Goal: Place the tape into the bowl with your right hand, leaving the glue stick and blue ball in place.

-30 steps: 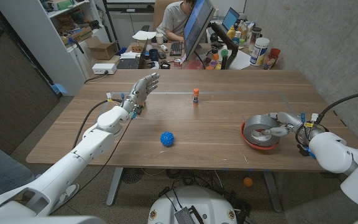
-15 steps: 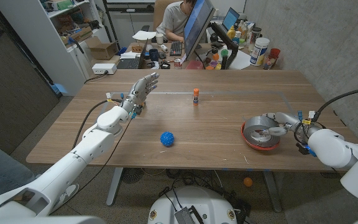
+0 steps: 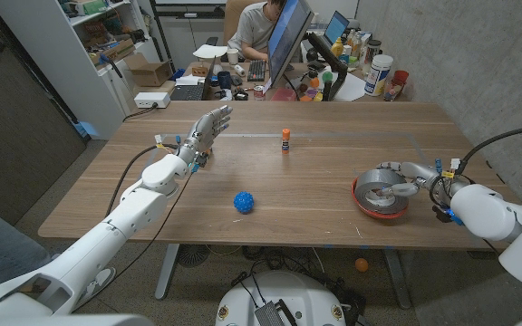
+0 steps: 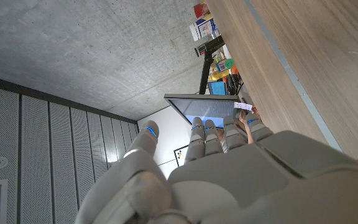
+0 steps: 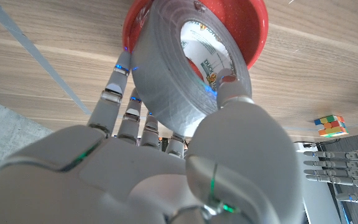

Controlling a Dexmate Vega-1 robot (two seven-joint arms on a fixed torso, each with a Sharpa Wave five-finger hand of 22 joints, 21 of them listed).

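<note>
1. Left hand [image 3: 205, 130] raised over the tabletop's far-left part, fingers spread, grasping nothing; judged parked out of the way.
2. Blue ball [image 3: 244, 201] near the front edge, glue stick [image 3: 285, 139] upright toward the far edge; both well apart from the bowl.
3. Bowl [image 3: 362, 201], red, near the right edge: the tape [image 3: 381, 188] sits tilted in it.
4. Right hand [image 3: 412, 177] grasps the tape, thumb through its core, not yet released.

Left hand [image 4: 229, 180], fingers [image 4: 199, 134] straight, above wooden table [image 4: 316, 68].
</note>
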